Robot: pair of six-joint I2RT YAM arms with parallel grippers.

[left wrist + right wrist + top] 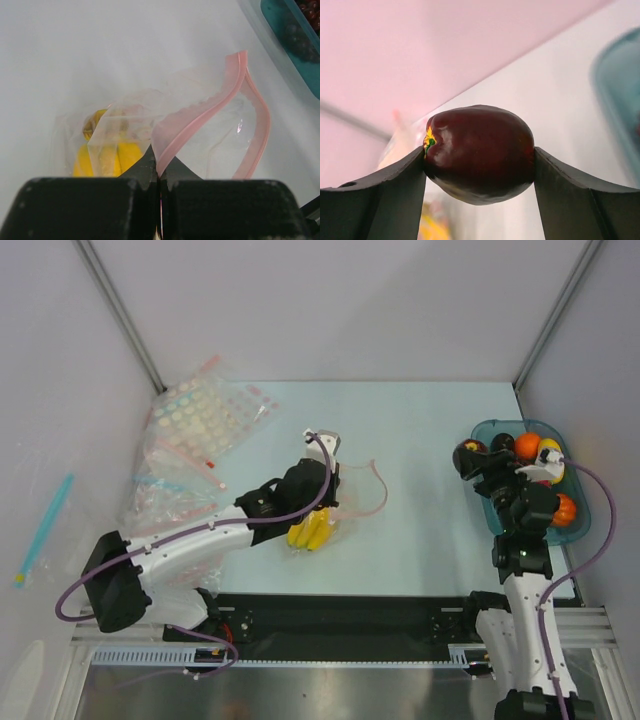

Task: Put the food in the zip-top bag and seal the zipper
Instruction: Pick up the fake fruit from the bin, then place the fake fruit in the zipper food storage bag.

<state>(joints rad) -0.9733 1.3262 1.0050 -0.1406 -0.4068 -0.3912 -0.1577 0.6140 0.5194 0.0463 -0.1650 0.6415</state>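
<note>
Pinching the pink-red zipper strip (200, 116) of the clear plastic bag (220, 137) with the left gripper (159, 165), clamping a glossy dark purple-brown fruit (475, 140) inside the right gripper (479, 156).

Glossy dark fruit (479, 152); clear crinkly bag (210, 125)

Open pale desk (430, 510) separates the clear pink-lipped plastic bag (355, 495) from the fruit-filled teal plastic tray (575, 533).

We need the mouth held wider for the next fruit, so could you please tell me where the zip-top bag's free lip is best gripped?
Probably mid-strip on the free lip of the zip-top bag, coming from above with one finger inside the mouth and one outside. It bows away from the lip pinched by the left gripper, leaving an open gap there.
</note>
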